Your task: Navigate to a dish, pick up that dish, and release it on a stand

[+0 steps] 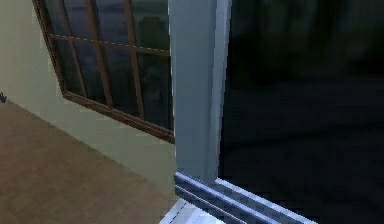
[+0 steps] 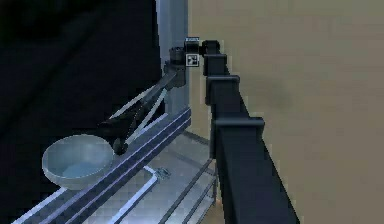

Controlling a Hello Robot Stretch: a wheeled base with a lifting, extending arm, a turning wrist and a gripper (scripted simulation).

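Grasping a pale blue dish (image 2: pixel 72 160) at the far end of the gripper (image 2: pixel 119 145). Hangs in front of dark glass (image 2: pixel 60 60), left of the grey door post (image 2: pixel 172 50) and lower than its middle. Lies straight off the fingertips (image 2: pixel 124 140), on the side away from the post, rim up, roughly level. Round, so no long axis to line up. Nothing seen inside, just bare pale interior. Reached by the dark arm (image 2: pixel 235 130) rising just right of the post, with white markers (image 2: pixel 190 58) beside the post near its top. Hovers above the ribbed door track (image 2: pixel 150 185) at the post's foot, apart from it by the look.

Forward view: grey door post (image 1: pixel 197 90) up close, wood-framed window (image 1: pixel 105 65) to its left, more dark glass to its right.

Judged: pickup done, release not yet done. Calls for turning away from the post and driving to a stand. Risk: swinging the dish into the post or glass during the turn.
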